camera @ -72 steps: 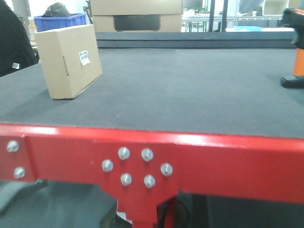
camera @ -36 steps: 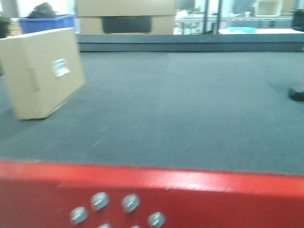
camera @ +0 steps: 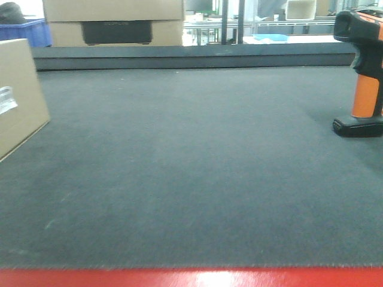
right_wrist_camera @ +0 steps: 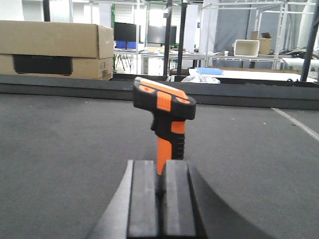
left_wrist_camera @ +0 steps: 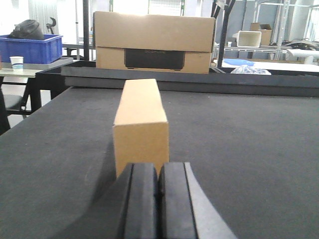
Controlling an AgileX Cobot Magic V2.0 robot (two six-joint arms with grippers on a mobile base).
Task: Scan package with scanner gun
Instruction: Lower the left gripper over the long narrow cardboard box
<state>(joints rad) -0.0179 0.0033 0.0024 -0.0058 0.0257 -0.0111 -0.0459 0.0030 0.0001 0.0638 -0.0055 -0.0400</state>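
No txt legible. White label (camera: 5,100) seen on package (camera: 21,78), print too blurred to be read. Small sticker noted on big cardboard box (right_wrist_camera: 55,42), lower corner, also illegible.

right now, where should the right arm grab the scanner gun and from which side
Take the scanner gun by its orange handle, between the wide black head and the flat base. It stands upright and the handle is its narrowest part. The right gripper is shut, so it must open first. It could then probably come in level, straight ahead, one finger on each side.
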